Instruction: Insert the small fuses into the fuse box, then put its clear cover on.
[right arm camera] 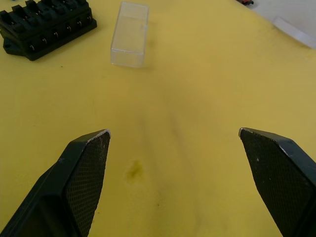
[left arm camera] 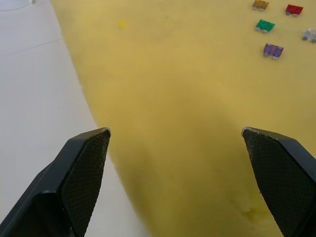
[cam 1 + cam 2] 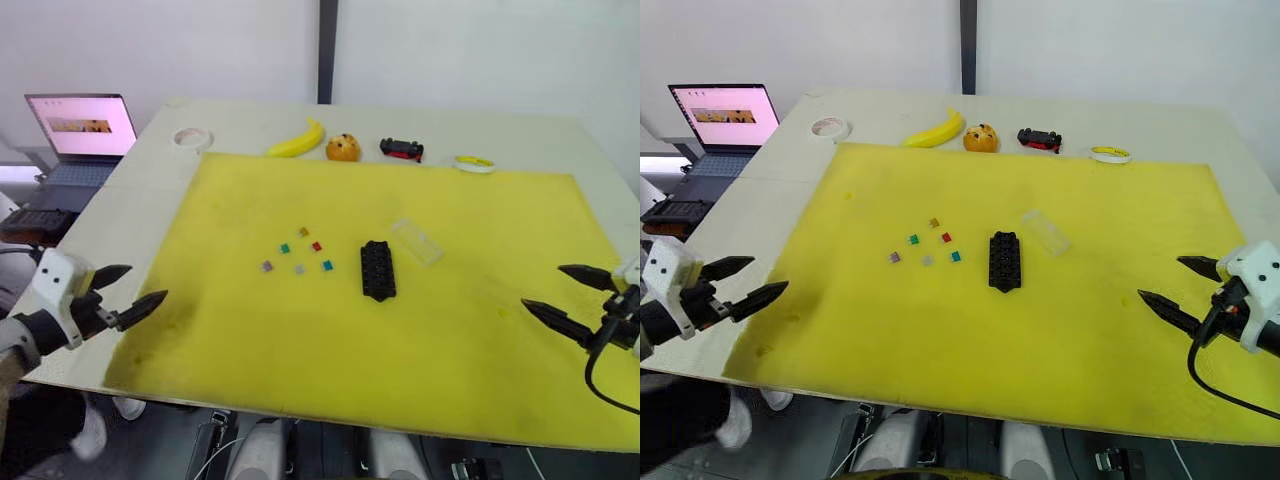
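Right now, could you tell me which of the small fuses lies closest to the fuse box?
The teal fuse: it lies at the cluster's edge nearest the fuse box, while the red, grey, green, orange and purple ones sit farther off.

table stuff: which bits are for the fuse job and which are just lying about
For the job:
small fuses
fuse box
clear cover

Lying about:
banana
orange
toy car
white tape roll
yellow tape roll
laptop

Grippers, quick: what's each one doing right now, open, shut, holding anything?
Left gripper: open, empty, at the yellow mat's left edge.
Right gripper: open, empty, above the mat's right side.
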Robot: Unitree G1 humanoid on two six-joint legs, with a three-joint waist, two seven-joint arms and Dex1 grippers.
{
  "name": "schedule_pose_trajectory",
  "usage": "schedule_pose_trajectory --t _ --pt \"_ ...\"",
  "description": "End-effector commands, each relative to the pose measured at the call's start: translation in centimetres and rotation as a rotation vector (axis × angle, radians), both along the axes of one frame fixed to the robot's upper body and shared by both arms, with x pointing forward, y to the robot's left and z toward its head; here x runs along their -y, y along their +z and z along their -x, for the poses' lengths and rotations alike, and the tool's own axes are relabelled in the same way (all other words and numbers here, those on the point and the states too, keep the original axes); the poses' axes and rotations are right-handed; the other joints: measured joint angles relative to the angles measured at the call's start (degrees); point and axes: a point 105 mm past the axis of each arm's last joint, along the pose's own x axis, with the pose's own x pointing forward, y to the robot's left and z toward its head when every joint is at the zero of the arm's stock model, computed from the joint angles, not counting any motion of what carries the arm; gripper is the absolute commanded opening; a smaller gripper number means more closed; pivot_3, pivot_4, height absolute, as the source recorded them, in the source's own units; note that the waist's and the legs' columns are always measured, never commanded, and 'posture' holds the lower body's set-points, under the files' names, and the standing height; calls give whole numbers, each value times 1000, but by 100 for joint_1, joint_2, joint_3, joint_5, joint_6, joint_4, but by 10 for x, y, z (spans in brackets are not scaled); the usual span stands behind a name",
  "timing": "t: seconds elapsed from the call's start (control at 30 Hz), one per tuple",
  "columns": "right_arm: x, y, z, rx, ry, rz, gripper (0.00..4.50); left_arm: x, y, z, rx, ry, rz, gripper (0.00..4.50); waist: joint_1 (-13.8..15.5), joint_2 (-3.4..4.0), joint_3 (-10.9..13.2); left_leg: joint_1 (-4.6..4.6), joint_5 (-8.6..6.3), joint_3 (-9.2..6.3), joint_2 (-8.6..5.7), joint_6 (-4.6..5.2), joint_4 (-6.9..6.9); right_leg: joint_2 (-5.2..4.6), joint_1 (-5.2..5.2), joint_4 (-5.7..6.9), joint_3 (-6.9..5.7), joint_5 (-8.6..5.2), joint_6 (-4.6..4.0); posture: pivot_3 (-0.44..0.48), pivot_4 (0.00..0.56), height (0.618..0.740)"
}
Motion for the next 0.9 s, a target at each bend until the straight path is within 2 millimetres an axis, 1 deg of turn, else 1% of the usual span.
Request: schedule_pose_trajectory --t 0.03,0.1,0.3,0.47,0.77,0.8,0.87,0.9 --pt "-2 7 0 33 7 9 4436 2 10 -1 31 -10 -8 4500 0 0 0 0 0 0 0 0 0 0 0 0 0 0 0 0 150 740" --pt "-3 7 0 35 8 8 4436 0 7 -2 21 7 -14 4500 0 0 0 0 0 0 0 0 0 0 0 0 -1 0 0 0 150 740" --pt "-2 6 -4 42 7 18 4436 6 4 1 14 -3 -28 4500 -6 0 0 1 0 0 0 0 1 1 1 2 0 1 1 0 150 740" --pt "-3 5 -7 47 10 20 4436 4 4 4 14 10 -33 4500 -4 0 -1 3 1 0 0 0 2 1 1 8 0 1 1 0 150 740" --pt "-5 2 -10 42 26 18 4436 2 4 2 25 21 -49 4500 0 1 -2 5 2 1 0 -1 9 1 4 14 0 1 2 0 150 740" --pt "-6 2 -10 42 28 17 4436 2 4 2 26 21 -51 4500 11 -6 -6 8 2 6 1 -2 10 3 -2 16 1 1 2 0 150 740" --pt "-7 2 -10 43 35 20 4436 2 4 1 27 20 -52 4500 22 -19 -12 9 1 68 14 -2 10 13 -73 49 48 0 0 0 150 740" --pt "-8 1 -9 43 39 24 4436 2 4 0 28 20 -53 4500 18 -22 -13 10 1 98 17 -1 10 15 -88 68 67 0 -1 0 150 740"
